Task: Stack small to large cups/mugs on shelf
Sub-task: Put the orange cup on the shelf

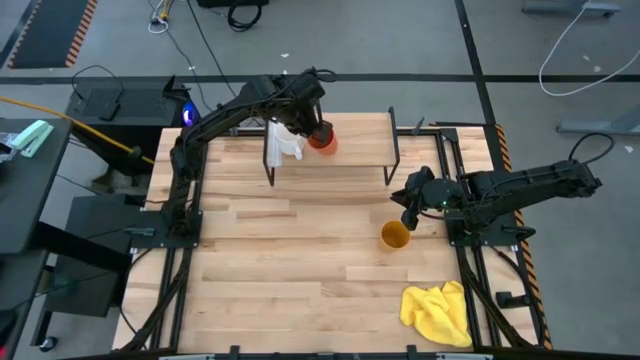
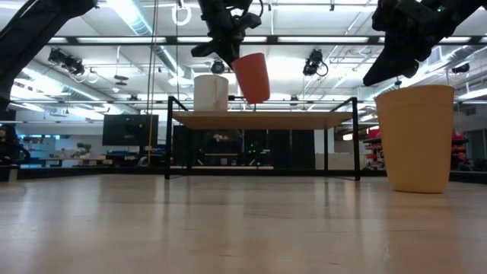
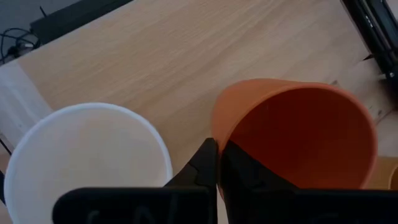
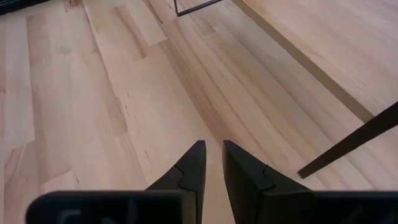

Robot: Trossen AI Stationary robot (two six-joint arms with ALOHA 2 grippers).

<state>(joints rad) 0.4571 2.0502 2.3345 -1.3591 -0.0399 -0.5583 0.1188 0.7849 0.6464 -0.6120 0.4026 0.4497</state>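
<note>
The orange-red cup (image 2: 252, 77) hangs tilted in the air above the shelf (image 2: 265, 119), just beside the white mug (image 2: 211, 93), which stands upright on the plank near its left end. The left gripper (image 3: 217, 163) pinches the cup by its rim, one finger inside and one outside, so the mouth faces toward the wrist; holding it by the lip leaves the base free, and I judge this suits lowering it onto or into the mug. Whether the cup's base already clears the mug's rim cannot be told, since the low view shows them side by side and the high view has the arm over both. The mug's handle is visible in the high view. The mustard-yellow cup (image 1: 395, 236) stands upright on the worktop (image 1: 300, 270), well apart from the shelf, its turn seemingly not yet come. The right gripper (image 4: 212, 163) hovers just beside and above it, fingers nearly together with only a narrow gap and nothing between them. A yellow cloth (image 1: 438, 312) lies crumpled at the worktop's near right corner.
</note>
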